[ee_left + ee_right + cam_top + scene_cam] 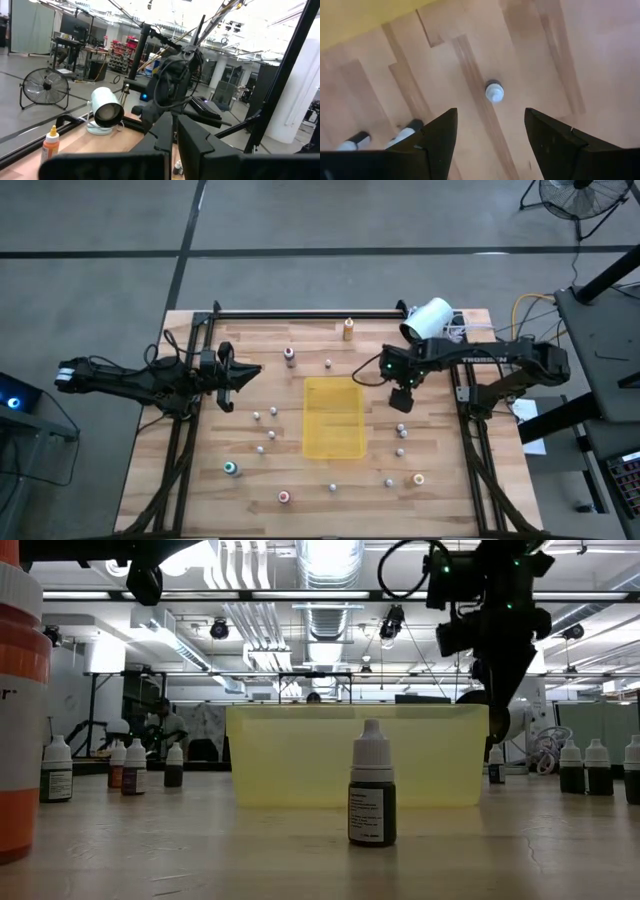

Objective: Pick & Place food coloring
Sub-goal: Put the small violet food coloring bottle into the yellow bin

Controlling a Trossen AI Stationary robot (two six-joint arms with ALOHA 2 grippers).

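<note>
Across the wooden table (250, 460) the food coloring (402, 430) stood scattered on both sides of a yellow plastic tub: small upright bottles with dark bodies, paper labels and whitish screw caps tapering to nozzles, their long axes vertical. A few showed teal (231, 468), pink (284, 497) or orange (419, 478) tops. The table was pale plank, smooth and striped. The right gripper (402, 398) hung just beside the tub's right edge, pointing down, fingers spread wide, one bottle (494, 92) seen cap-on between them, untouched. The left gripper (250, 370) waited well apart at the left, fingers pressed together. A white cylinder device (428, 319) lay at the far edge.
</note>
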